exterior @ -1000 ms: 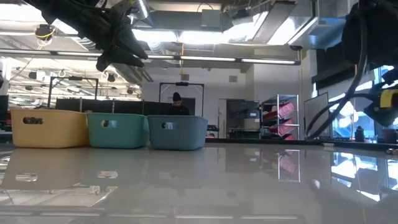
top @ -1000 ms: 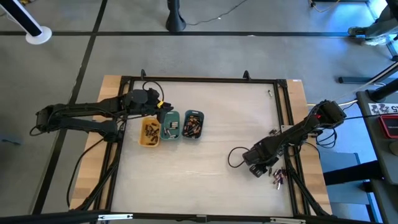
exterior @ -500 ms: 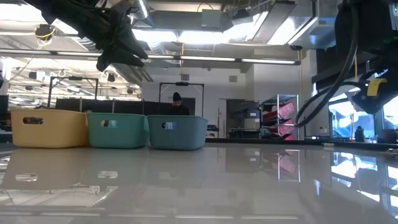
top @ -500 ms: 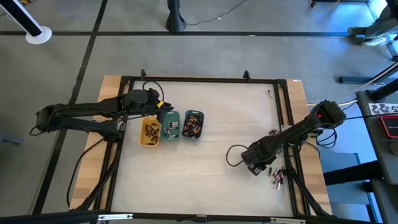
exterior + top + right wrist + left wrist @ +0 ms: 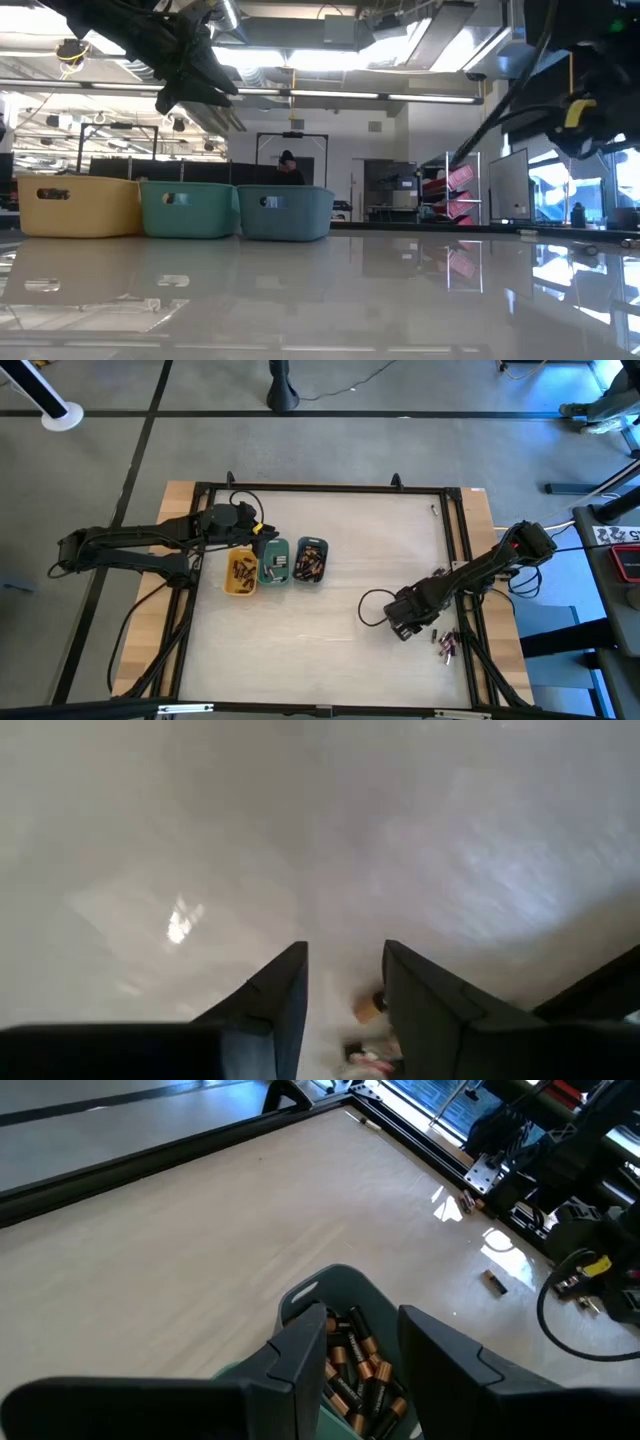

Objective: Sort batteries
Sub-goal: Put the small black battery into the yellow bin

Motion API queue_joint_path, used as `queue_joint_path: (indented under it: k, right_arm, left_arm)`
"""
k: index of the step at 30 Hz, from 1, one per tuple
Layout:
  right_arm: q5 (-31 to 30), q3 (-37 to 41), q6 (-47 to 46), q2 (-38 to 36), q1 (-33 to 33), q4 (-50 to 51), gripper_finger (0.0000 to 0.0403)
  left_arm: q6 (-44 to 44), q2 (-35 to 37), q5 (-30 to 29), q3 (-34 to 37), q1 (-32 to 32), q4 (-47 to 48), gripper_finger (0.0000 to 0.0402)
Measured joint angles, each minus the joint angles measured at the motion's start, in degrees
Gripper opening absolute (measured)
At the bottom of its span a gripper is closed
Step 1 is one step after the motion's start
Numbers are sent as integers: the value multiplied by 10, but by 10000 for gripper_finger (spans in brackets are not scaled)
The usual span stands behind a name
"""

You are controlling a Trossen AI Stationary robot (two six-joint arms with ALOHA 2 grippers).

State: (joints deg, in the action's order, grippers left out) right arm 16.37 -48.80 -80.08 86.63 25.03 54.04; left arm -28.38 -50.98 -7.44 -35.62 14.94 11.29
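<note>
The right gripper (image 5: 402, 626), jaws part-open with nothing visibly held, hovers near the table's (image 5: 340, 620) right edge, beside the loose batteries (image 5: 447, 645) toward that edge.

Robotics lab or industrial workshop. Open-plan hall with exposed ceiling ducts (image 5: 330, 30) and strip lights (image 5: 330, 96), grey concrete floor (image 5: 330, 450) marked with dark tape lines. Black metal frame (image 5: 330, 488) rims the table (image 5: 360, 560). Racks (image 5: 455, 190), screens, loose cables, a person (image 5: 287, 168) at a far workstation.
</note>
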Motion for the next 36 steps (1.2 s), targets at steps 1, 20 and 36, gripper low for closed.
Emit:
queue_joint_path:
  k: [1,20,36]
  right_arm:
    - [-11,-3,-16,0,-3,-1,131]
    - [-238,-36,-187,33,-113,-106,131]
    - [-277,-38,-215,136,-104,-152,64]
  left_arm:
    - [-1,0,0,0,0,0,116]
    - [-5,0,47,0,0,-15,116]
    - [18,0,48,0,7,-15,116]
